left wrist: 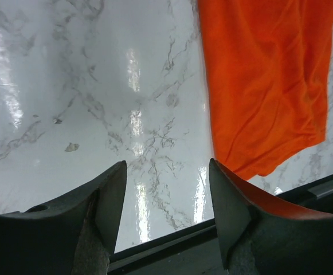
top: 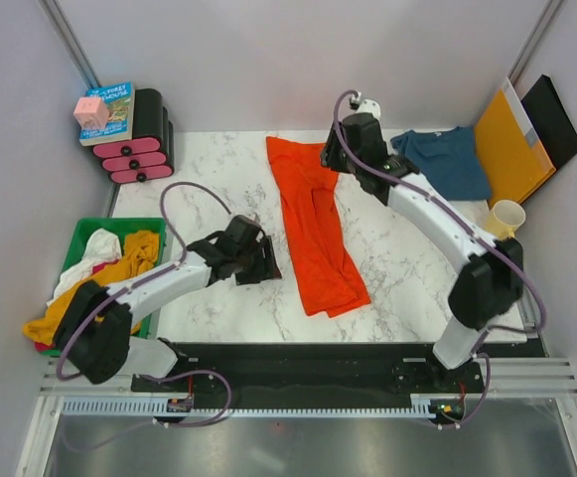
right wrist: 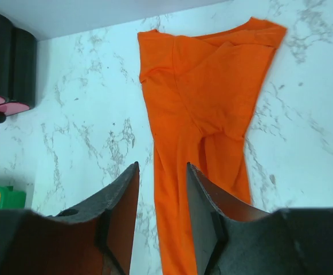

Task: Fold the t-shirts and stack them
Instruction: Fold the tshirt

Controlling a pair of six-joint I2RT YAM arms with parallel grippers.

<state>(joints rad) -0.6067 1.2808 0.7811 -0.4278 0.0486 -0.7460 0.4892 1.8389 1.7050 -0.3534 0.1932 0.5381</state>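
Note:
The orange-red t-shirt (top: 313, 224) lies in the middle of the marble table, folded lengthwise into a long strip running from the back toward the front. It also shows in the left wrist view (left wrist: 263, 86) and the right wrist view (right wrist: 212, 103). The teal-blue t-shirt (top: 447, 159) lies folded at the back right. My left gripper (top: 268, 268) is open and empty just left of the strip's lower half; its jaws (left wrist: 167, 172) hang over bare marble. My right gripper (top: 326, 157) is open and empty above the strip's upper end (right wrist: 161, 169).
A green bin (top: 119, 224) holding mustard-yellow and white garments stands at the left. Black-and-pink stacked containers (top: 139, 139) with a book and a pink cube (top: 92, 111) stand at the back left. An orange-yellow envelope (top: 511, 139), a black folder (top: 556, 119) and a cream cup (top: 506, 217) are at the right.

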